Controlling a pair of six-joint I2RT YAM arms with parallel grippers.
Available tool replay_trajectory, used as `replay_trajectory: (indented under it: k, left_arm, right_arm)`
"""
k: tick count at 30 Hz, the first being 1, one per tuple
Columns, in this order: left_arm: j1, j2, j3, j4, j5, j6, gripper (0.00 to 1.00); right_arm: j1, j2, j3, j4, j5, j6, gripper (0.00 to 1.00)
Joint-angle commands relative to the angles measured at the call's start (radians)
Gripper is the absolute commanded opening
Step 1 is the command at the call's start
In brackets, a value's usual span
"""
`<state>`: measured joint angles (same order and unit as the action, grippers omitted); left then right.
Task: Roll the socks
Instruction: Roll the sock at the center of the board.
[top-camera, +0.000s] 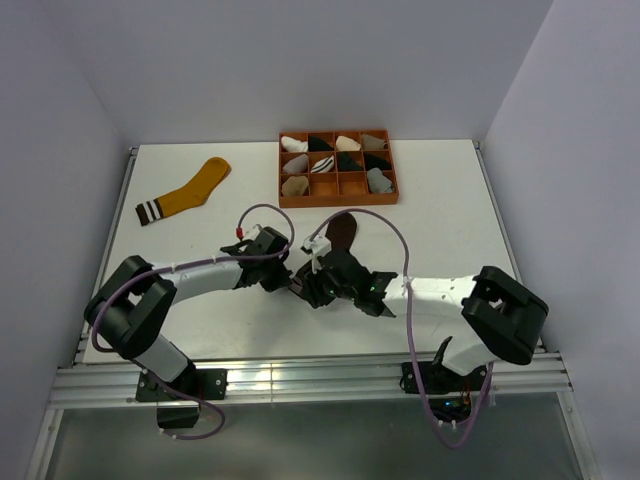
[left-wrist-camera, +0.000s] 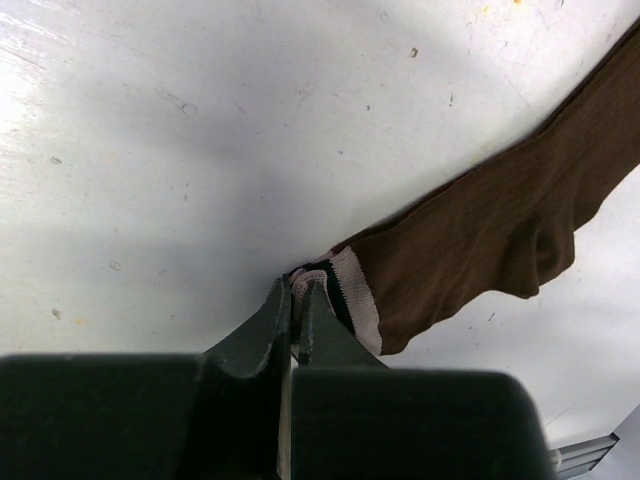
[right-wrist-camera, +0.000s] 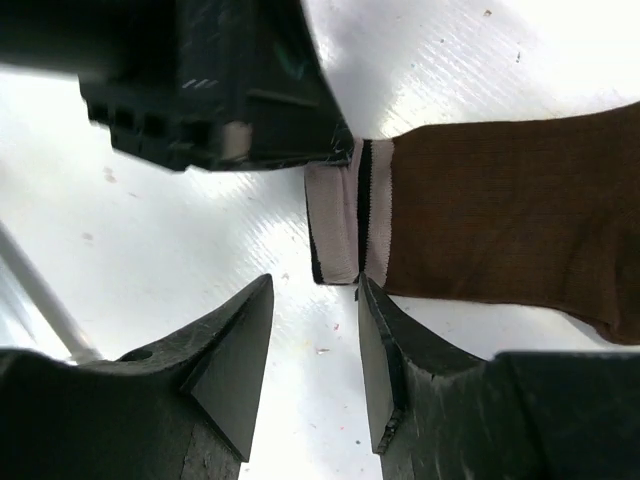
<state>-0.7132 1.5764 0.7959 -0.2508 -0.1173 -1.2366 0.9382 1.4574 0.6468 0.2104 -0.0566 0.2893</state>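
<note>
The dark brown sock (top-camera: 341, 231) lies flat at mid-table, its white-and-black striped cuff (right-wrist-camera: 345, 225) toward the arms. My left gripper (left-wrist-camera: 297, 290) is shut on one corner of that cuff; the sock (left-wrist-camera: 500, 230) stretches away to the right in the left wrist view. My right gripper (right-wrist-camera: 315, 290) is open and empty, its fingertips just short of the cuff's other corner; the left gripper (right-wrist-camera: 220, 90) faces it across the cuff. In the top view both grippers, left (top-camera: 294, 280) and right (top-camera: 310, 289), meet at the cuff. The mustard-yellow sock (top-camera: 190, 190) lies flat at the far left. The grey sock is rolled up in the orange tray.
An orange compartment tray (top-camera: 338, 201) with several small rolled sock bundles stands at the back centre, just beyond the brown sock's toe. The white table (top-camera: 450, 220) is walled on the left, back and right.
</note>
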Motion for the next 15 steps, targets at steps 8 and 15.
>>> replay_trajectory:
  k: [8, 15]
  left_arm:
    - [-0.002, 0.025, 0.045, -0.048, 0.021, 0.031, 0.0]
    - [-0.003, 0.023, 0.04, -0.048, 0.024, 0.032, 0.0]
  right_arm:
    - [0.132, 0.096, 0.109, -0.006, 0.261, -0.145, 0.45]
    - [0.146, 0.165, 0.139, -0.026, 0.285, -0.142, 0.45]
